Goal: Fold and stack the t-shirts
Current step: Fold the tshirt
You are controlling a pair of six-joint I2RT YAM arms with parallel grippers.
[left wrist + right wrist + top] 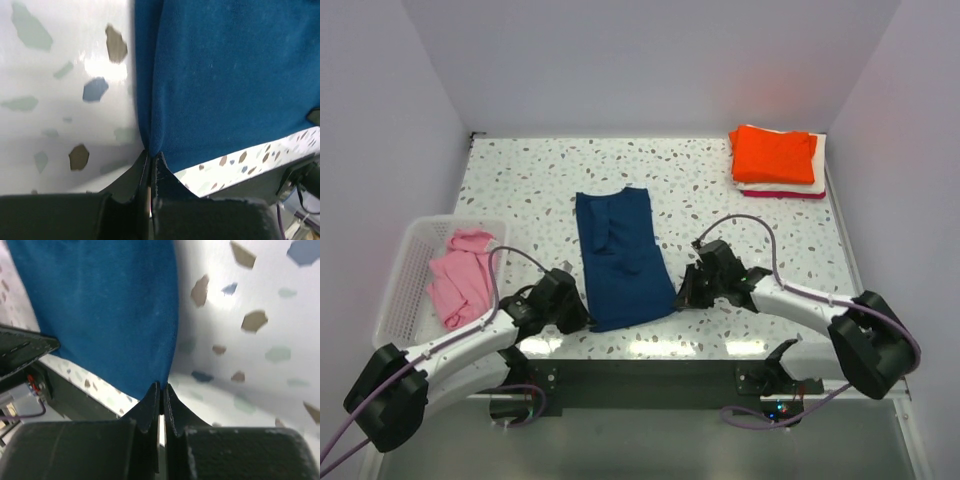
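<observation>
Both grippers sit low at the table's [520, 190] near edge. The left gripper [150, 159] has its fingers pressed together on the near left corner of the navy t-shirt [620, 255]. The right gripper [161, 388] is likewise pinched tight on that shirt's near right corner. From there the navy t-shirt runs away from the arms as a long folded strip, flat on the speckled table. Left of it, a white slatted basket [405, 270] holds the crumpled pink t-shirt [460, 278]. At the far right corner, the folded orange t-shirt [773, 153] tops a stack, over the white t-shirt [820, 168] and the red t-shirt [785, 193].
</observation>
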